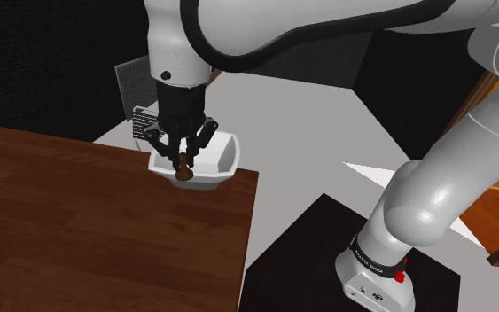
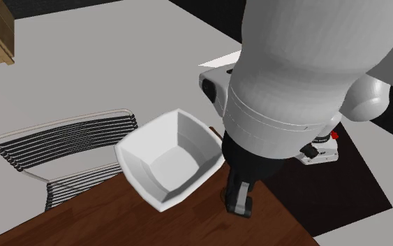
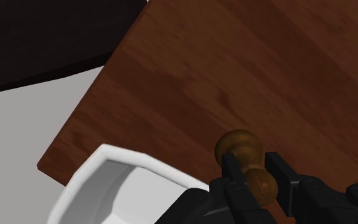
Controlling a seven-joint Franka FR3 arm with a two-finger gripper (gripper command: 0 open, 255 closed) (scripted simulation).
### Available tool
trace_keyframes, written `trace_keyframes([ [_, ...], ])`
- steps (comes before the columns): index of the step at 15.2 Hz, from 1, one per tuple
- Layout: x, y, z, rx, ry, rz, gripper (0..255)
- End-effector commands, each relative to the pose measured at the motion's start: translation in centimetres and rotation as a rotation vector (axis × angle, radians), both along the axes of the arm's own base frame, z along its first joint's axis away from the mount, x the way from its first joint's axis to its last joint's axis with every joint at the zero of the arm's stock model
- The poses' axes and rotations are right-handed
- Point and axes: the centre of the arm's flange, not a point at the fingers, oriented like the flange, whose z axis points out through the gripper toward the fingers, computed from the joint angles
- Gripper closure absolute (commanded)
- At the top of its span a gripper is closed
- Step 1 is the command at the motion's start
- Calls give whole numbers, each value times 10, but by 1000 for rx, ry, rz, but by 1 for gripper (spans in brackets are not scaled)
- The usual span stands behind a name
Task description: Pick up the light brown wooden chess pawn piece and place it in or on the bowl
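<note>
The brown chess pawn (image 3: 240,147) is clamped between the fingers of the pincer (image 3: 255,168), its long axis roughly upright, and is held above the bare desk (image 3: 234,76). In the second exterior view, the white bowl (image 2: 191,136) is seen just left of the pincer, so a short shift toward it is judged necessary.

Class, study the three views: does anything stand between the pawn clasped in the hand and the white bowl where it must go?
Nothing visible does. The hand, shut on the brown pawn, hangs beside the white bowl near its corner, over the wooden table. Between pawn and bowl lies a strip of tabletop, and the bowl's inside is free.
</note>
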Motion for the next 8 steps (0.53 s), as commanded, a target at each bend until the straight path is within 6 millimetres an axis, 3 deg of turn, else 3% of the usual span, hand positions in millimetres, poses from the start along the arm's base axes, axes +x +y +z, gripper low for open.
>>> trace_keyframes([
  [1,-1,1,11,0,0,0,255],
  [3,-1,1,19,0,0,0,255],
  [8,47,-45,24,0,0,0,255],
])
